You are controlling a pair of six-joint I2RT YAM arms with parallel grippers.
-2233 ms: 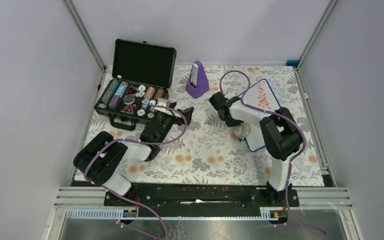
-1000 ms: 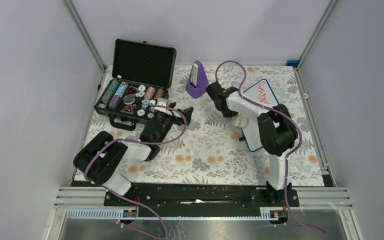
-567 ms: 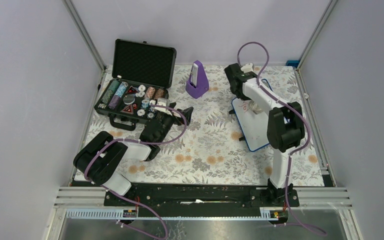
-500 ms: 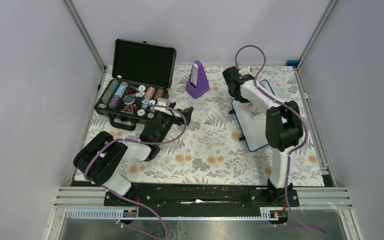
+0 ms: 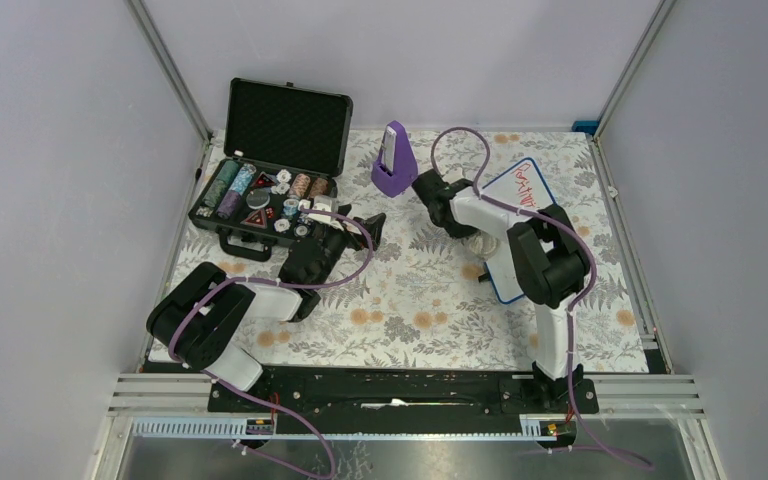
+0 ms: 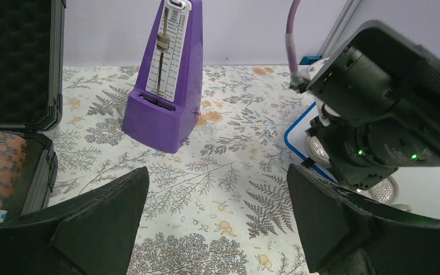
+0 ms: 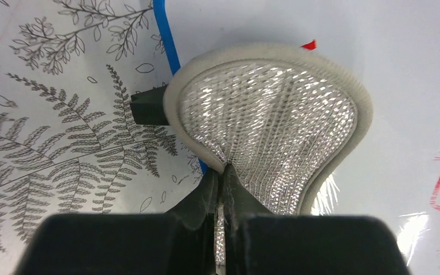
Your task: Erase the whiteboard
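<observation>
Handwriting in red (image 5: pixel 527 186) on the far corner of the whiteboard (image 5: pixel 505 275): a looping scrawl, not legible. More red strokes at the right edge of the right wrist view, cut off and unreadable. Printed scale on the face of the purple metronome (image 6: pixel 166 80), too small to read.

Lies flat and slanted on the right half of the flowered table cover (image 5: pixel 410 300), its blue-rimmed left edge directly under the right gripper (image 7: pixel 222 172). Pinched fully together on a fold of the pale, silvery-meshed cloth pad (image 7: pixel 269 114). Spread out ahead of the fingertips, straddling the blue rim, mostly over the white surface and partly over the table cover. Apparently resting on the board, though contact hard to confirm.

Left gripper (image 6: pixel 217 189): spread wide, nothing between the fingers, well above the table cover beside the open black case (image 5: pixel 260 185), apart from the board.
</observation>
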